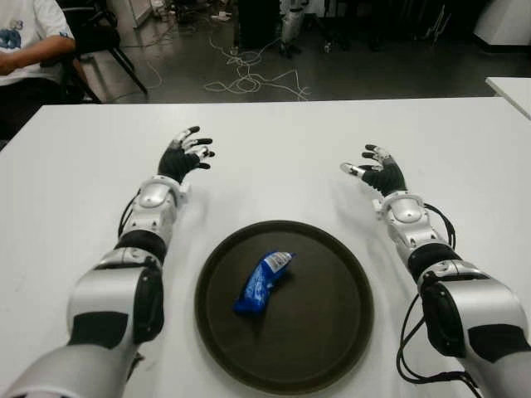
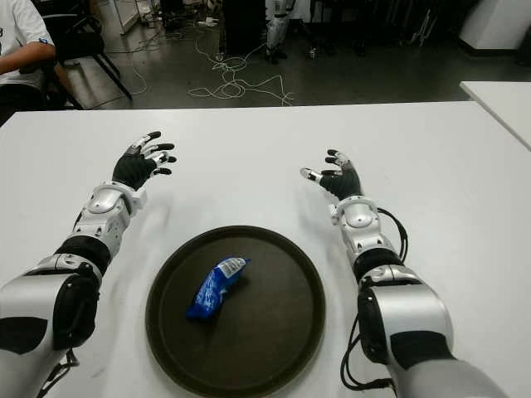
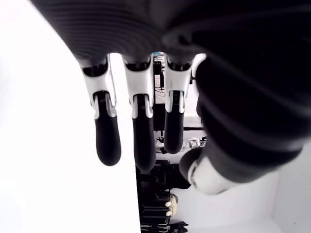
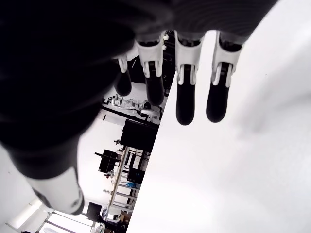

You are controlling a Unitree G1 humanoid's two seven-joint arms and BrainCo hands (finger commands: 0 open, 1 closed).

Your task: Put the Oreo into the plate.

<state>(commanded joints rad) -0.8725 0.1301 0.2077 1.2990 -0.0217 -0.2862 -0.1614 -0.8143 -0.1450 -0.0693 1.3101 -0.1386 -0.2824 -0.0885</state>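
The left hand (image 1: 184, 156) shows over the white table (image 1: 75, 182), fingers (image 3: 107, 141) spread wide and straight, with nothing in its grasp. To its right and nearer the robot lies the round dark plate (image 1: 332, 340), set between the two forearms. The plate holds one thing: the blue Oreo packet (image 1: 263, 282), lying slantwise a little toward the left-hand side of the plate's middle, clear of the rim. Farther right, the right hand (image 1: 377, 172) shows over the table beyond the plate's right edge, its fingers (image 4: 185, 104) likewise extended and apart, empty. Neither hand touches plate or packet.
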